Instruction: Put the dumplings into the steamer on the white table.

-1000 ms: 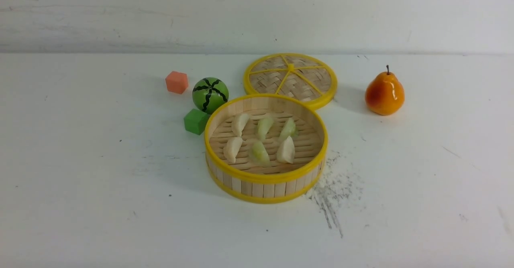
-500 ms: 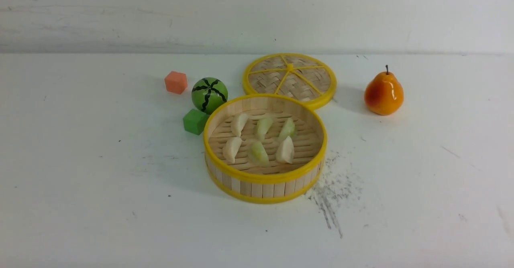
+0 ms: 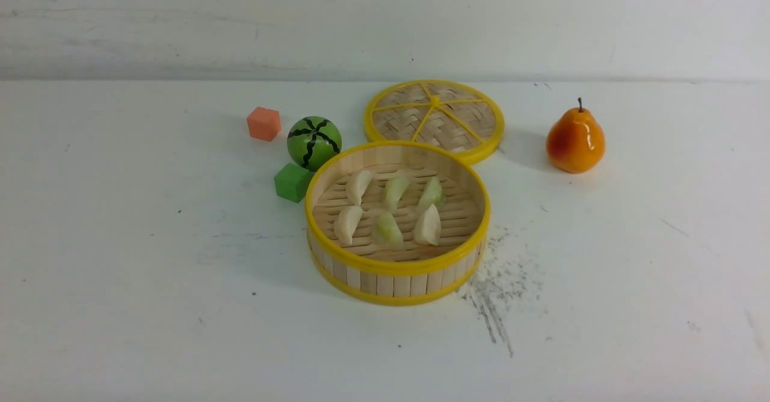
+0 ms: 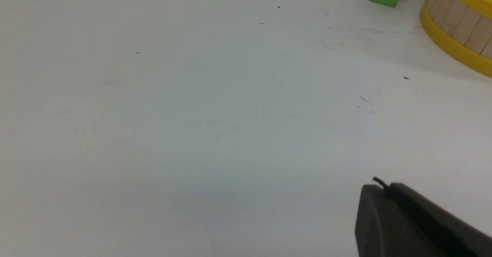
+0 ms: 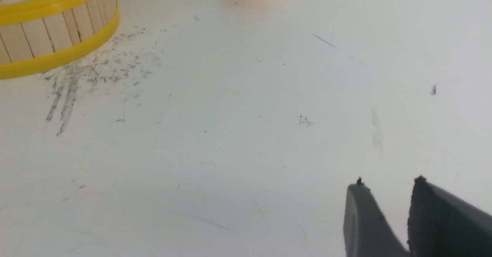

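Only the fingertips of the two arms show, each in its own wrist view. The left gripper point(image 4: 378, 189) is matt dark grey with rounded tips and a tiny frayed black thread at the tip. The right gripper point(image 5: 388, 184) is dark grey too; one finger point(image 5: 434, 211) has a rough-textured black inner face.

Scuffed pale wall point(image 3: 385, 23), soft even light.

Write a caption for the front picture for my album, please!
Six dumplings sit in the steamer on the white table.
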